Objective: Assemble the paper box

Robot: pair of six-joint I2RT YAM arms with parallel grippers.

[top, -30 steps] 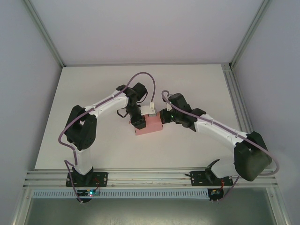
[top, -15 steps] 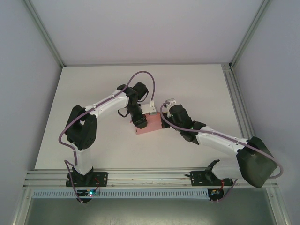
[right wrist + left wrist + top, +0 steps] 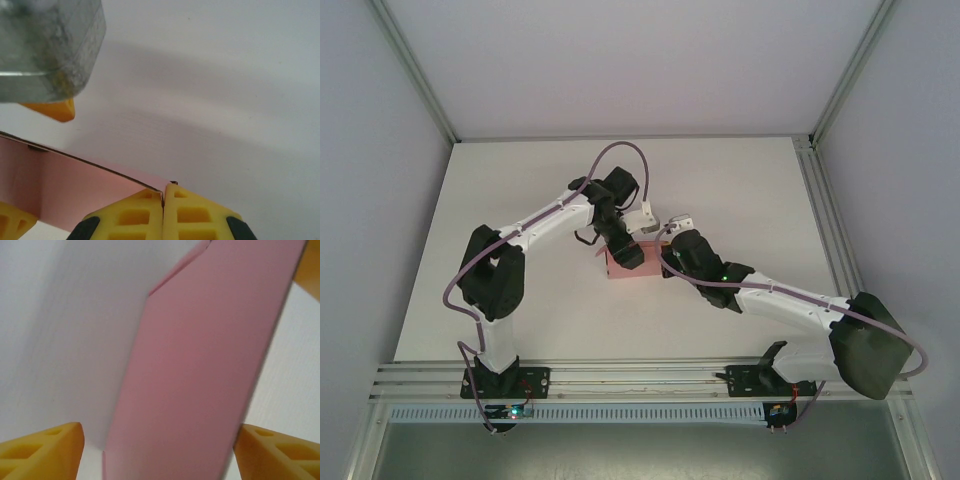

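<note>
Reaching in from either side, the two arms meet over the paper box (image 3: 645, 267), which sits near the middle of the white tabletop (image 3: 500, 200), a little toward the left arm's half. In the top view the left gripper (image 3: 623, 255) comes down on the box's left part from the far side. The right gripper (image 3: 666, 258) is at the box's right edge, and the two grippers are close beside each other. From the left wrist, the left gripper (image 3: 160, 455) is spread wide, with one yellow finger (image 3: 42, 447) in each lower corner. A long pink panel of the box (image 3: 200, 370) runs up between the fingers at a slant, with a folded flap at its upper end. There is a gap on the left side, and I cannot tell whether the right finger touches the card. From the right wrist, the right gripper (image 3: 162, 217) is closed, its two yellow fingers (image 3: 132, 217) pressed together. The upper edge of the pink card (image 3: 75, 192) runs straight into the seam between them, so it appears pinched there. Above the card, the left arm's grey metal camera housing, with a yellow finger of the left gripper under it, hangs over the bare tabletop (image 3: 225, 100).
</note>
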